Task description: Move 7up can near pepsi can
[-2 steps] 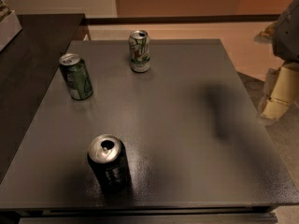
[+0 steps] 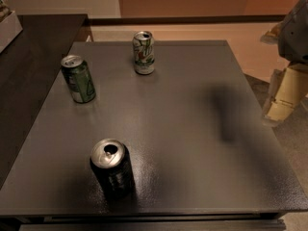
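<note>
Camera view shows your gripper [image 2: 281, 97] off the right edge of the table [image 2: 192, 129], can't tell if it's spread or closed. 7up can [image 2: 144, 52] stands at the back, pepsi can [image 2: 112, 167] up front, well apart. Looks like step one: reach over and grab the 7up.

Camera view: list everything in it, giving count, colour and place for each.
7up can: one, white-silver with green markings, upright at the table's far edge, left of centre.
green can: one, mostly green with a silver top, upright at the far left of the table.
pepsi can: one, black with a shiny opened top, upright near the front edge, left of centre.
table: one, dark grey, fills most of the view.
counter: one, dark brown, along the table's left side.
box: one, white, on the counter at the top left edge, cut off.
gripper: one, cream, hanging off the table's right edge, away from all cans.
</note>
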Tool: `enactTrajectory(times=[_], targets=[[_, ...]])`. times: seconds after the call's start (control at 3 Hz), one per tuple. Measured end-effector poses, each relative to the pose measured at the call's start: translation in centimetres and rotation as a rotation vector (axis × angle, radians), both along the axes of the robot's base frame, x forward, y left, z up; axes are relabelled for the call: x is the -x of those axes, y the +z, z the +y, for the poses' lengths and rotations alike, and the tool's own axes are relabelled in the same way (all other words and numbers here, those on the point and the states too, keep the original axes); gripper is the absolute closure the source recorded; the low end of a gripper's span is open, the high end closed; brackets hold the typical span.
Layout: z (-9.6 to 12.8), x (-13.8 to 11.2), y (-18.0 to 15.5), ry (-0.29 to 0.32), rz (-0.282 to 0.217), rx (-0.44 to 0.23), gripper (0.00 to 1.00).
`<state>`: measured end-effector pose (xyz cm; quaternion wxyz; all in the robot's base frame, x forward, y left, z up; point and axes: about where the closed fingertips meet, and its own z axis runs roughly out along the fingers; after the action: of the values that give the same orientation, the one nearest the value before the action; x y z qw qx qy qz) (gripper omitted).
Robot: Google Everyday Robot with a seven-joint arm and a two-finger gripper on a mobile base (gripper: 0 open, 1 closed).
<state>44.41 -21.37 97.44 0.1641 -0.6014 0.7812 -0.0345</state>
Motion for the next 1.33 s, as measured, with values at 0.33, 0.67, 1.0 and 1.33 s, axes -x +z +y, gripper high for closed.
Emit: enactTrajectory(times=[0.33,0.67,1.0,1.33], targets=[[1.7,-3.6,-1.8,0.014,-0.013,-0.081,0.0],[4.1,-8.4,-4.1,0.033,-0.03,-0.186,0.0],[6.0,-12.5,-5.4,0.042,-0.047,-0.277,0.0],[8.4,-15.6,-5.9,0.046,-0.077,-0.373,0.0]])
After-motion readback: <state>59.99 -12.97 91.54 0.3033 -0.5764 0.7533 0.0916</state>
